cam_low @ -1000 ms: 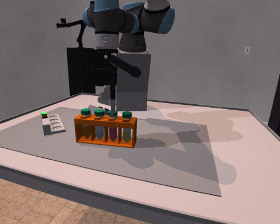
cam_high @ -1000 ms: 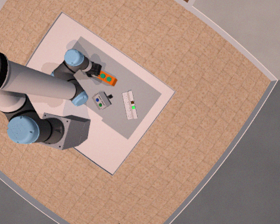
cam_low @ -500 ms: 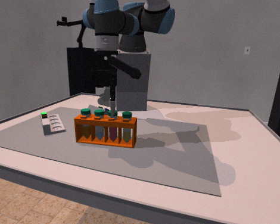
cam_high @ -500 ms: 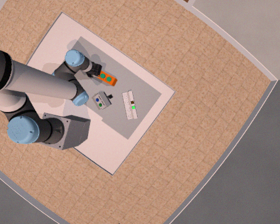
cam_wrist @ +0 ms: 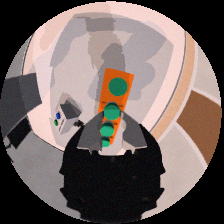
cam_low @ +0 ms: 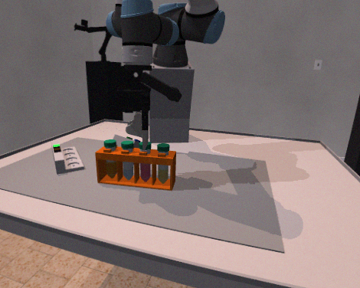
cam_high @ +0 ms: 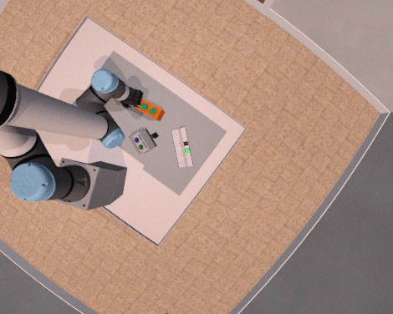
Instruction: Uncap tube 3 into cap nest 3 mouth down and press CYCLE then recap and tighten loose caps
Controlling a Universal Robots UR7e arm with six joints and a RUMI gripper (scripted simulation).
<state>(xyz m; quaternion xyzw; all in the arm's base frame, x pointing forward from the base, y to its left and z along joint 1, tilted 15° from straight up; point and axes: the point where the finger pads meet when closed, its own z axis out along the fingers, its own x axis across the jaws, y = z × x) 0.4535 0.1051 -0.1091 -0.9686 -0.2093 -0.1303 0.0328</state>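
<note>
Pale tabletop [cam_high: 196,124] [cam_low: 325,171], grey mat [cam_high: 204,145] [cam_low: 233,217], tan tiled floor [cam_high: 300,166] [cam_low: 34,256], grey walls [cam_low: 263,37]; orange rack [cam_high: 160,115] [cam_low: 136,155] [cam_wrist: 120,73] near, tube 3's cap [cam_low: 127,145] [cam_wrist: 107,130] on; claw [cam_high: 140,103] [cam_low: 145,144] [cam_wrist: 111,111] gripping the cap just right of it

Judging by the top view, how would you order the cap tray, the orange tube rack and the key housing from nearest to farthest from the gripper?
1. Orange tube rack, at the gripper
2. Key housing, below it in the picture
3. Cap tray, lower right
</note>
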